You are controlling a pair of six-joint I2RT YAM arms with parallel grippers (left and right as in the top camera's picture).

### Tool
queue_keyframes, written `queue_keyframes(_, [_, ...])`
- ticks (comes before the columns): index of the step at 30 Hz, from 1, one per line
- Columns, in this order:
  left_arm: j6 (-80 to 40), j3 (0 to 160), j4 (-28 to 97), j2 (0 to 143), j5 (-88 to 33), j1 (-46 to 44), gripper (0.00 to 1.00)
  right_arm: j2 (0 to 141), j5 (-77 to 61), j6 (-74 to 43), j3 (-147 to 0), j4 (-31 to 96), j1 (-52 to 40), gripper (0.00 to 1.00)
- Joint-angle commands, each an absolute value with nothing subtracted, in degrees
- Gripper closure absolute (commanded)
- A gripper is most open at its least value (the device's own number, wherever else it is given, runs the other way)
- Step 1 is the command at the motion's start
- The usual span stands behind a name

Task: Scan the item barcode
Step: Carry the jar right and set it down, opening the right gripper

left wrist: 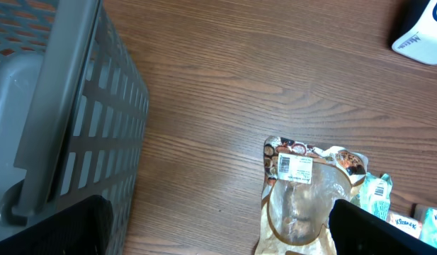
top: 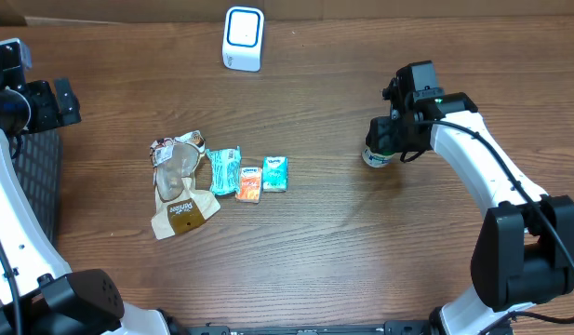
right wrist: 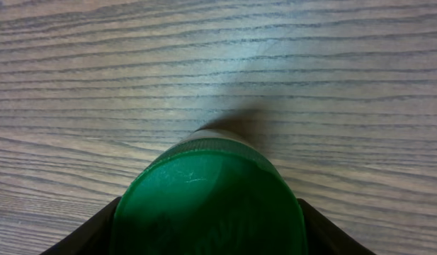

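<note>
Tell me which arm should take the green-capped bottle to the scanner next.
Right. The right fingers press both sides of the green-capped bottle, which stands on the table right of and nearer than the scanner. The left fingers stand open beside the basket at the far left, holding nothing.

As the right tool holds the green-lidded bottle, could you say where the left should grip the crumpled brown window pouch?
I'd pinch the crumpled brown window pouch across its tan end from above: it lies flat, that end is clear of the teal packet, and the barcode label stays uncovered.
</note>
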State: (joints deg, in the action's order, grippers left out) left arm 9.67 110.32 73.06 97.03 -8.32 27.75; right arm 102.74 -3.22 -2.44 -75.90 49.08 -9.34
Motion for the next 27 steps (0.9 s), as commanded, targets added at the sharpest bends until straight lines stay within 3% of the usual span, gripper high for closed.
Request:
queue_keyframes(1, [11.2, 110.8, 73.0, 97.2, -8.4, 27.7, 0.0, 102.2, -4.0, -3.0, -76.0, 48.9, -9.3, 0.59])
queue_keyframes(8, [11.2, 110.8, 73.0, 97.2, -8.4, 27.7, 0.0, 102.2, -4.0, -3.0, -76.0, 50.8, -9.3, 0.48])
queue_keyframes(13, [11.2, 110.8, 73.0, 97.2, -8.4, 27.7, 0.0, 102.2, -4.2, -3.1, -76.0, 51.5, -9.3, 0.46])
queue_keyframes(15, [11.2, 110.8, 73.0, 97.2, -8.4, 27.7, 0.0, 102.2, -4.8, -3.0, -76.0, 51.5, -9.3, 0.32])
queue_keyframes(20, [11.2, 110.8, 73.0, 97.2, -8.4, 27.7, 0.0, 102.2, -5.1, -3.0, -76.0, 51.9, -9.3, 0.17])
queue_keyframes(23, [11.2, 110.8, 73.0, 97.2, -8.4, 27.7, 0.0, 102.2, -5.1, -3.0, -76.0, 51.9, -9.3, 0.0])
queue_keyframes(27, [11.2, 110.8, 73.0, 97.2, -8.4, 27.7, 0.0, 102.0, -5.8, -3.3, -80.9, 56.6, -9.3, 0.0])
